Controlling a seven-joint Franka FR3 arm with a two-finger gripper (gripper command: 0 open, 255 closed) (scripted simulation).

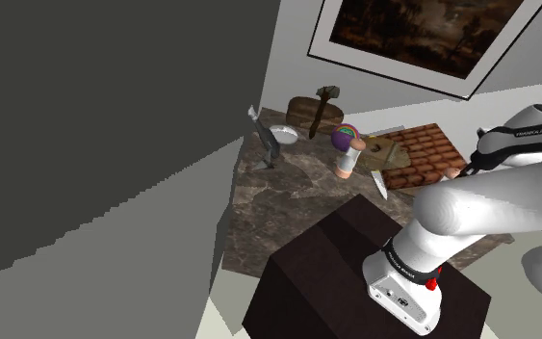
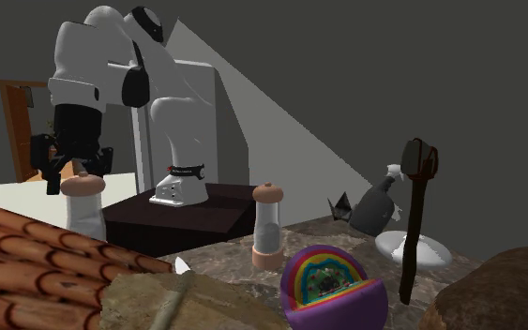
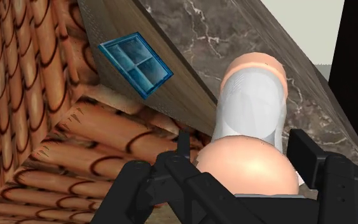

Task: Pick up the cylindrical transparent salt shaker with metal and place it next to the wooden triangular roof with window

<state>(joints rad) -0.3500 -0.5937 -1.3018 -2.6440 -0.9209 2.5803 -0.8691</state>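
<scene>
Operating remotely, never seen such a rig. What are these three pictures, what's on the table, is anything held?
It is one white robot arm on a dark box stand. One picture looks down from beside the stand, one faces the arm across the table, one looks along the hand. On the marble table: a tiled roof with a blue window, a purple ball, a hammer, a spray bottle, a second shaker. The black fingers clasp a salt shaker standing beside the roof.

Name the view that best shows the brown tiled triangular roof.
Wrist view: the brown tiled triangular roof shows tiles, wooden gable and blue window close up. Shoulder view shows one tiled slope; second exterior view, a tiled corner.
</scene>
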